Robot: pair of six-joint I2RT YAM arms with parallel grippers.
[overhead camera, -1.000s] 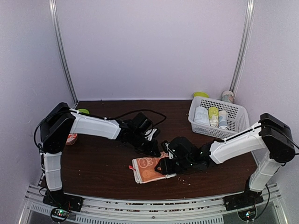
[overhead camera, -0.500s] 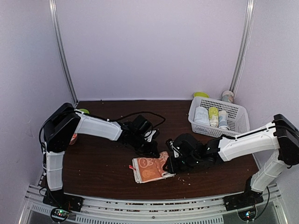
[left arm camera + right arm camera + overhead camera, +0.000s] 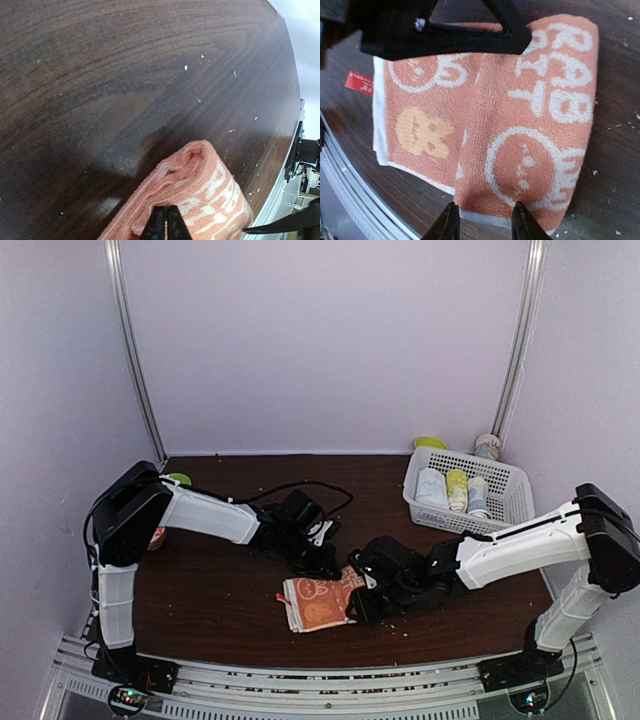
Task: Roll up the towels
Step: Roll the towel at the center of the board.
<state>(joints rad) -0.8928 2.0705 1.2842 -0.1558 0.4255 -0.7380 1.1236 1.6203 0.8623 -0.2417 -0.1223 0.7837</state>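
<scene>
Top view
- Towel: the orange towel [image 3: 320, 602] lies on the dark wooden table [image 3: 215, 590], near the front edge and about midway across. Both grippers are at its right end.
- Towel shape: flat at its left end, thicker and doubled over at its right end.
- Left gripper: the left gripper [image 3: 326, 562] is low at the towel's far right corner, with its arm reaching in from the left.
- Right gripper: the right gripper [image 3: 358, 606] sits at the towel's right end, on the near side.
- Basket: a white basket [image 3: 443, 519] stands at the far right of the table, well apart from the towel. A white roll [image 3: 432, 488] and a yellow-green roll [image 3: 457, 484] stand side by side in it.

Left wrist view
- Fingers: the black fingers [image 3: 159, 226] are pressed together, tip against tip.
- Grip: the towel's fold runs up into the tips, so they appear to pinch its edge.
- Towel: the curled end of the fold points away from the camera and lies on the wood.
- Table: pale crumbs are scattered beside the cloth.

Right wrist view
- Fingers: the two fingers [image 3: 449, 226] stand spread apart, with the towel's near edge in the gap between them.
- Grip: nothing is clamped.
- Towel: orange with cream rabbit faces and letters, a white border and a red tag [image 3: 359, 82] at its left edge.
- Fold: the right half is doubled over onto the flat left half.
- Left gripper: its black fingers cross the towel's far edge.
</scene>
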